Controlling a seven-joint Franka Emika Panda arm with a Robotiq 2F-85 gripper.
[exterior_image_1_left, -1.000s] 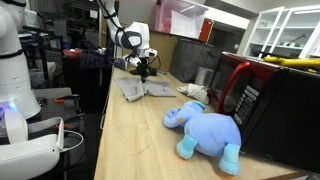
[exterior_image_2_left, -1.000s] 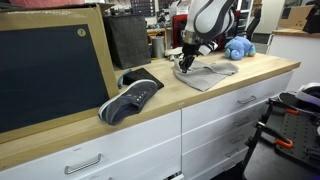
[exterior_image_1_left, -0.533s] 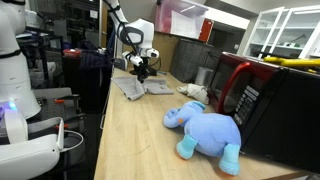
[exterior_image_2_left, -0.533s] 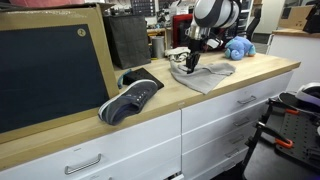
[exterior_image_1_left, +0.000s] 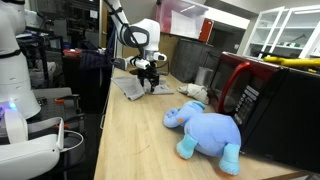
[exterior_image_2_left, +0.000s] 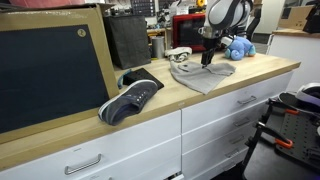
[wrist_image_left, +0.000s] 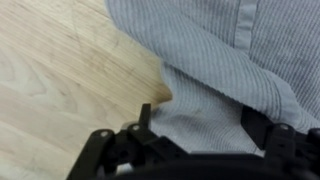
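Jaws spread wide over the grey cloth (wrist_image_left: 225, 70), gripping nothing.
The cloth lay rumpled on the wooden surface (wrist_image_left: 60, 80), kept there by its own weight, I judged, since my jaws stood apart just above it with no fold between them. In an exterior view the blue plush elephant (exterior_image_1_left: 205, 130) sat well apart from it, beside the red microwave (exterior_image_1_left: 250, 95).
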